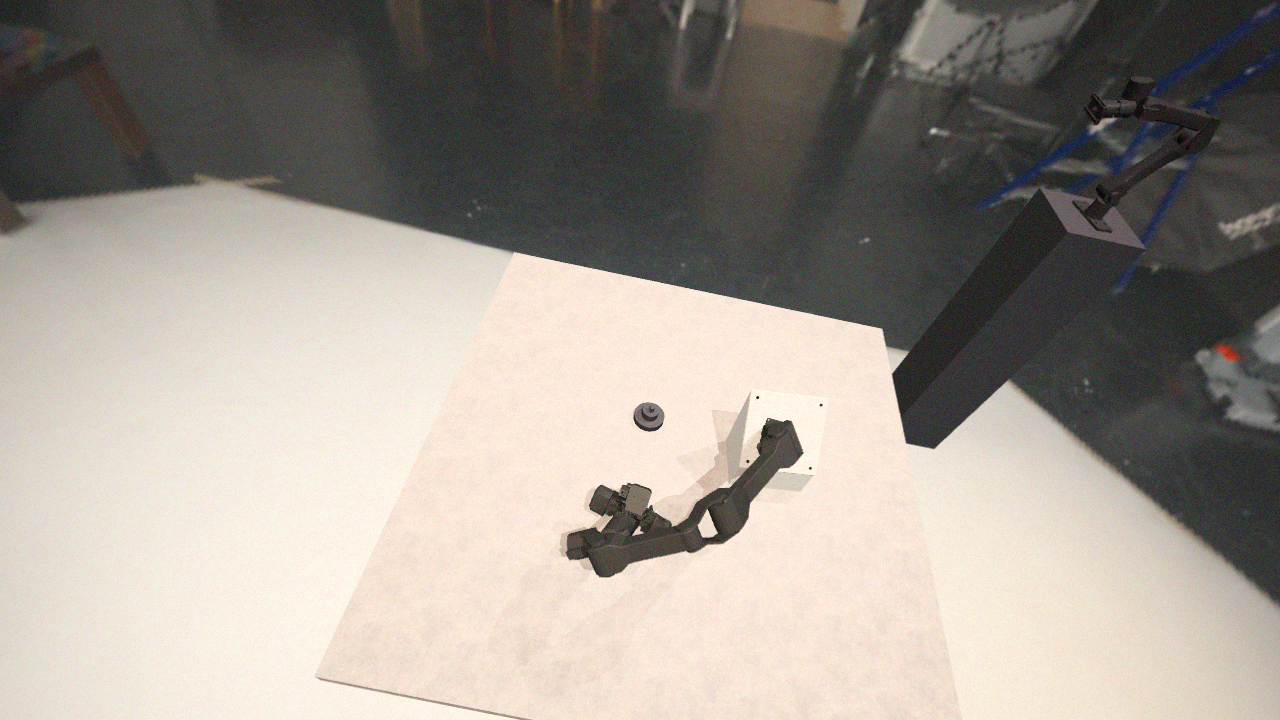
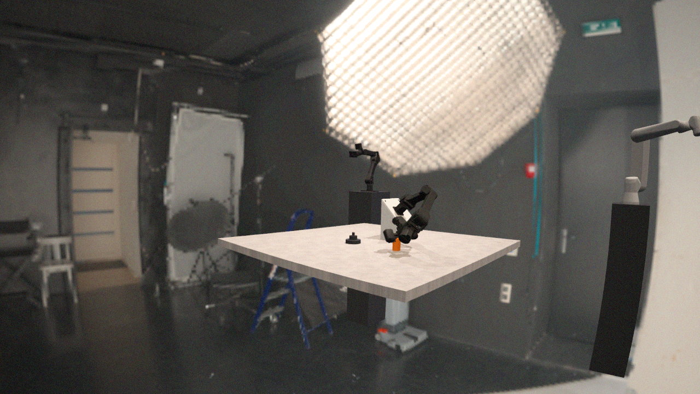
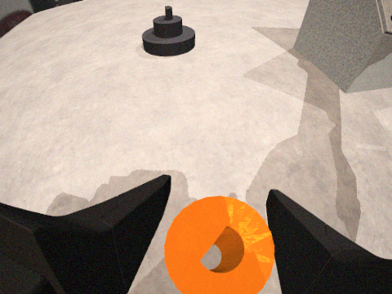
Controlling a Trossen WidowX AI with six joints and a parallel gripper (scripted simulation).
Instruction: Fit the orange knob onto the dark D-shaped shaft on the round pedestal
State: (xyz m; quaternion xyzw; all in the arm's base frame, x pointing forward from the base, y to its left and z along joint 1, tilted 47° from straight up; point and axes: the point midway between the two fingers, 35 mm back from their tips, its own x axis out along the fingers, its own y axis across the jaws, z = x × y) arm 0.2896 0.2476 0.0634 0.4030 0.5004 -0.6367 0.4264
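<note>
The orange knob (image 2: 396, 245) (image 3: 184, 255) stands upright on the table, its hole facing up. In the wrist view the flat side of the hole lies at the upper left. My gripper (image 3: 219, 189) is open around the knob. A gap shows beside the left finger; the right finger is very close to the knob's side, and I cannot tell if it touches. The round dark pedestal (image 1: 641, 421) (image 2: 353, 241) (image 3: 168, 46) stands apart from the knob, with its thin shaft (image 3: 168, 13) upright and bare. The arm hides the knob in the top view.
A white box-shaped base (image 1: 805, 416) (image 3: 335, 45) under my arm stands to the right of the pedestal in the wrist view. The table (image 1: 501, 501) (image 2: 303, 247) has its edges well away from the knob. Another arm (image 1: 1154, 170) stands on a dark column beyond the table.
</note>
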